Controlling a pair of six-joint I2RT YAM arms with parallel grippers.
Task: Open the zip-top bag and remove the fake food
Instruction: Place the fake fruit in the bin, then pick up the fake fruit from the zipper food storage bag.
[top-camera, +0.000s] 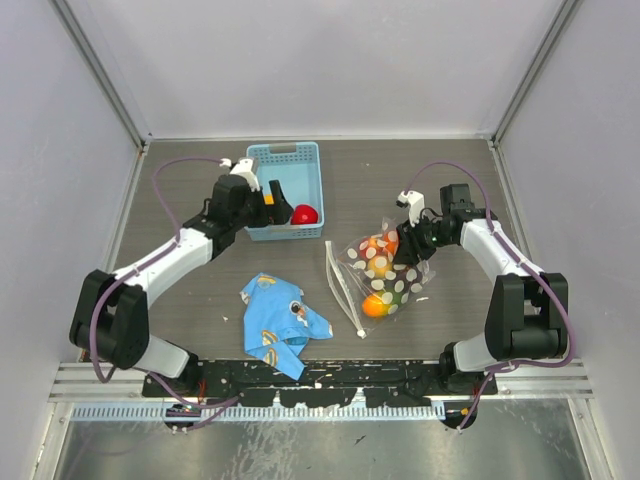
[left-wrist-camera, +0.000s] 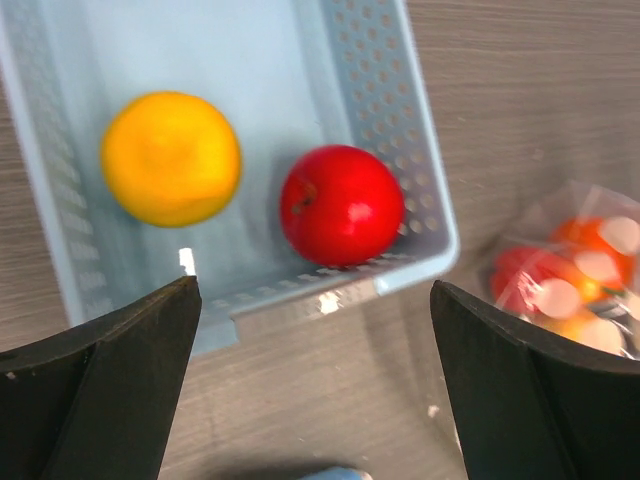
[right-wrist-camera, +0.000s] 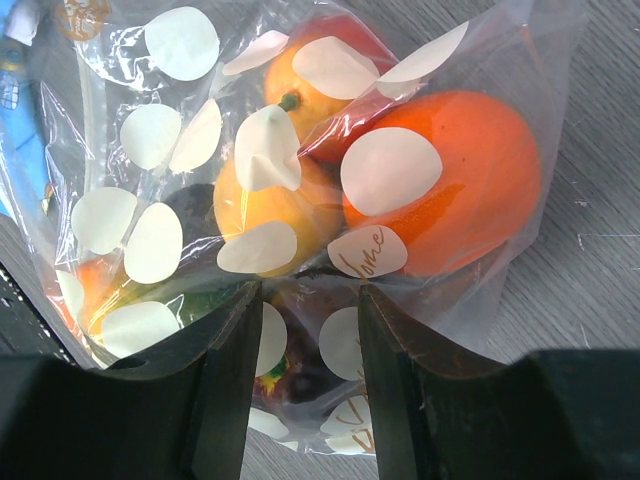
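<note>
Top external: tabletop carries the light blue basket at the far centre. The zip-top bag lies right of centre, and a blue cloth lies near the bases.

The bag is flat on the tabletop, mouth toward the middle, with its white zip strip hanging loose at the left edge, so it reads as open. Most of the fake food is inside it.

Left end effector hovers over the basket's near rim, fingers wide apart, holding nothing. Right end effector hovers part open over the bag's closed end, with nothing between the fingers.

Step, my read: removal is partway done, with the right arm hovering over the bag. Next, the left needs to cross to the mouth, reach in and pinch one piece without dragging the film.

View differences:
- Left wrist shows two pieces in the basket, a red apple and a yellow-orange fruit. The top view shows the red one and a bit of the other, because the arm hides the rest.
- Right wrist shows the parted fingers and the orange, red and dark pieces. From above, that gap is too small to tell.
</note>
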